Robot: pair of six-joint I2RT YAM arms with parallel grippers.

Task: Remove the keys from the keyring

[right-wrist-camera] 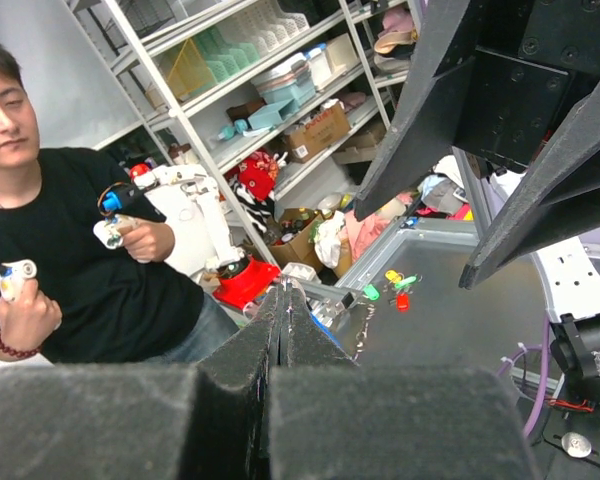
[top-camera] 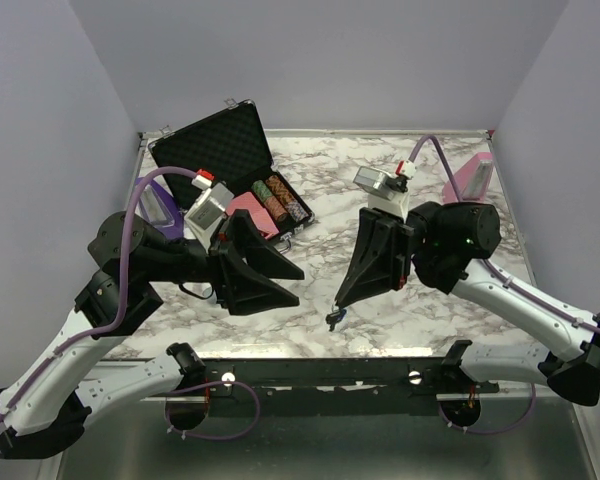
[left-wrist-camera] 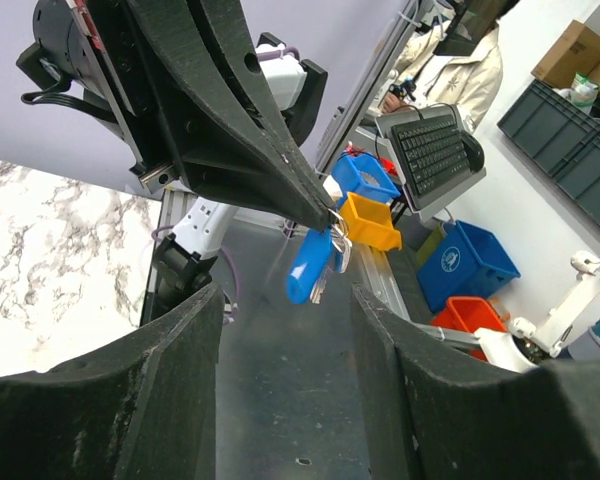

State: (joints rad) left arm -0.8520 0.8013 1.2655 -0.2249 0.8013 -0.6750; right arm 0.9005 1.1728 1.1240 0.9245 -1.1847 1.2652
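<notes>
Above the marble table (top-camera: pixel 435 305), right gripper (top-camera: pixel 337 309) pinching keyring (left-wrist-camera: pixel 305 265), key (left-wrist-camera: pixel 340 250) dangling, left gripper (top-camera: pixel 298 285) spread, chip case (top-camera: pixel 220 145) behind.

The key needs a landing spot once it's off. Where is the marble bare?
Widest bare marble: far middle, between the poker chip case and the pink box. Also bare: the near strip beneath the right gripper, shut on the keyring. Crowded: the left side, with the case, a purple object and the open left gripper.

keyring (top-camera: pixel 334 320) under right pincer (top-camera: pixel 338 303) tips | left pincer (top-camera: pixel 297 286) left of it | case (top-camera: pixel 215 150) rear-left on table (top-camera: pixel 420 310)
</notes>
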